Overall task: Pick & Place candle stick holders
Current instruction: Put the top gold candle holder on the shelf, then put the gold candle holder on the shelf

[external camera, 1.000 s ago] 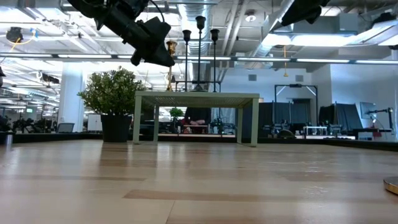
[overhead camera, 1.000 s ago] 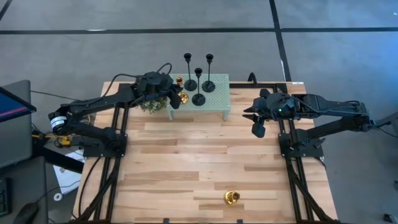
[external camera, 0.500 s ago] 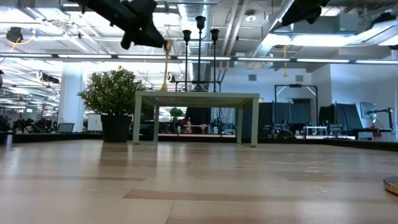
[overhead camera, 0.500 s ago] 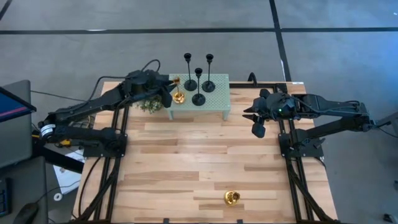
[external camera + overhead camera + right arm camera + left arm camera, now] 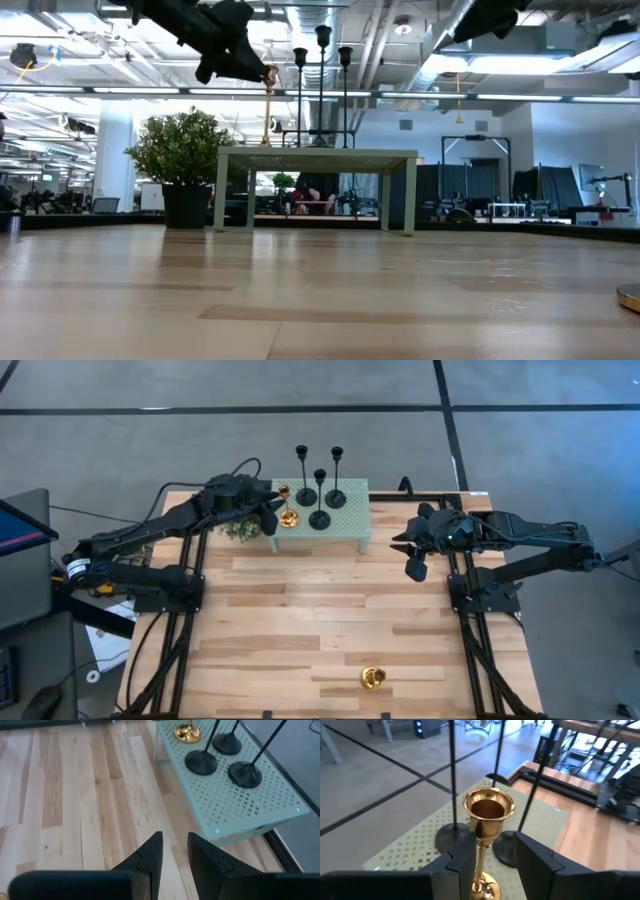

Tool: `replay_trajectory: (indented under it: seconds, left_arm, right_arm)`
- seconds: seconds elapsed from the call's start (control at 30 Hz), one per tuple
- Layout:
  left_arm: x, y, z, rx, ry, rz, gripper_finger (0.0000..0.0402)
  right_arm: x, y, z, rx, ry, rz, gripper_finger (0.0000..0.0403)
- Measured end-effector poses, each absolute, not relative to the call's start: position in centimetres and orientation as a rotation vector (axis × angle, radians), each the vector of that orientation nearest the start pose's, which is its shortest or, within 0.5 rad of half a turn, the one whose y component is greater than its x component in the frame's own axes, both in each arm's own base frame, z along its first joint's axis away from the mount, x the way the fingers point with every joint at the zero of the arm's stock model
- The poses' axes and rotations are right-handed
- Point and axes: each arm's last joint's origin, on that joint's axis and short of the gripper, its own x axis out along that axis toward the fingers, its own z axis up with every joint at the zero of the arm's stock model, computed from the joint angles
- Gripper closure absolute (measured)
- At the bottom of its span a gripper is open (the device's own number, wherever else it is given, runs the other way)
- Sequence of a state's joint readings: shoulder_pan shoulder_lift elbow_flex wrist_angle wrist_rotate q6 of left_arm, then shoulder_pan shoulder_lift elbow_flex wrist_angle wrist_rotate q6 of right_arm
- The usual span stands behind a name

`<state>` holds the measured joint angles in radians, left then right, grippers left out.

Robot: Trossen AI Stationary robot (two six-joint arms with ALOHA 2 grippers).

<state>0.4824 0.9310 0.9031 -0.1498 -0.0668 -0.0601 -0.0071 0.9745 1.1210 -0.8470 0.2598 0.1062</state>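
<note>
Wood table (image 5: 300,610): green stand (image 5: 350,525) carries three black holders (image 5: 319,518) plus gold holder (image 5: 487,820), left gripper (image 5: 492,857) fingers parted around its stem, released. Second gold holder (image 5: 373,678) remains near the table's front. Right gripper (image 5: 172,852) idles, slightly parted, empty.

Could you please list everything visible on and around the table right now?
Matte black thin-stemmed candle holders: three, black, upright on the stand.
Shiny gold candle holder: one, gold, upright on the stand's left end.
Second gold holder: one, gold, near table edge.
Pale green perforated stand: one, far table side.
Green potted plant: one, left of stand.
Wooden table: one, light.
Left claw: open, straddling the gold holder's stem.
Right claw: empty, above the table's right side.
</note>
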Motion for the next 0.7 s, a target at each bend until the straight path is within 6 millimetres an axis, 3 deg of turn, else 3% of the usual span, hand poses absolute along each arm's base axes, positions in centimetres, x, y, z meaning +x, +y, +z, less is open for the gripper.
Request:
replay_trajectory:
  seconds: [0.17, 0.57, 0.7]
  left_arm:
    - [17.4, 9.1, 35.4, -0.148, 0.143, 0.477, 0.0274]
    - [12.9, 6.7, 37.2, -0.159, 0.060, 0.463, 0.0274]
    - [11.9, 5.8, 37.5, -0.189, 0.049, 0.357, 0.0280]
  right_arm:
    - [17.7, -0.9, 35.3, 0.020, 0.707, -0.297, 0.0321]
    - [17.5, -0.9, 35.1, 0.038, 0.731, -0.306, 0.0321]
    - [17.5, -0.9, 35.2, 0.039, 0.728, -0.306, 0.0321]
